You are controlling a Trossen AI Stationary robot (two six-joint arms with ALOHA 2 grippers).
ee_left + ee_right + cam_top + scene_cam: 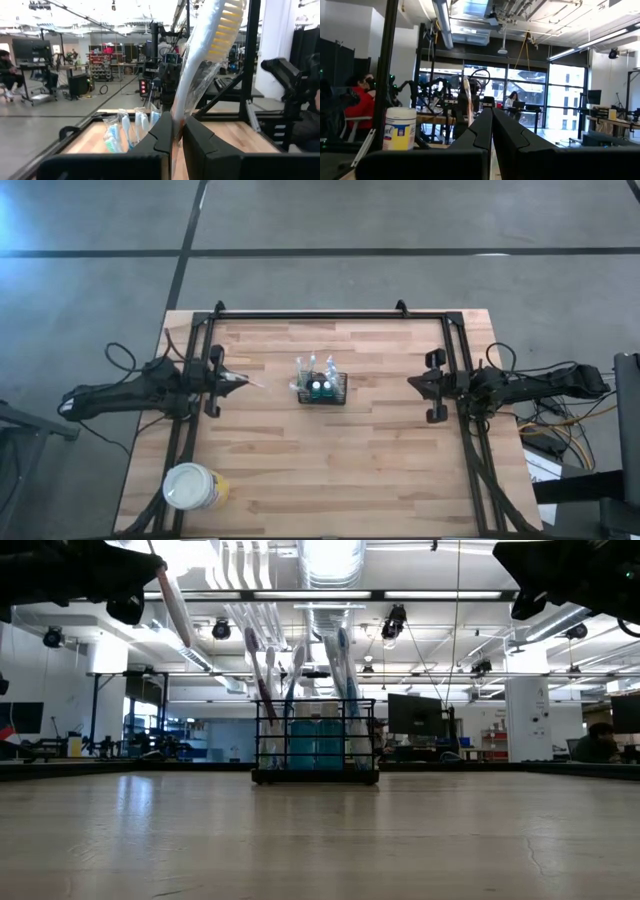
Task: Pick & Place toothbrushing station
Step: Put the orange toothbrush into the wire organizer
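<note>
The toothbrushing station (320, 387) is a small black wire caddy standing on its base at mid-table. Several wrapped toothbrushes and teal bottles stand in it (315, 745). My left gripper (238, 383) hovers left of the station, well above the table, shut on a wrapped white toothbrush (210, 50) with yellow bristles. In the low view this toothbrush (175, 605) slants up at the upper left. My right gripper (413, 383) hangs shut and empty to the right of the station, also above the table. My left gripper pinches the toothbrush's handle near its upper end between its two fingers. The fingers lie about level, coming from the table's left, and cross the handle. The toothbrush slants through the fingers, head (226, 25) up, clear of the table and the station.
A round white canister with a white lid (192, 487) stands near the table's front left corner. A black frame (320, 315) runs along the far edge and down both sides of the wooden table. People sit in the room beyond the table.
</note>
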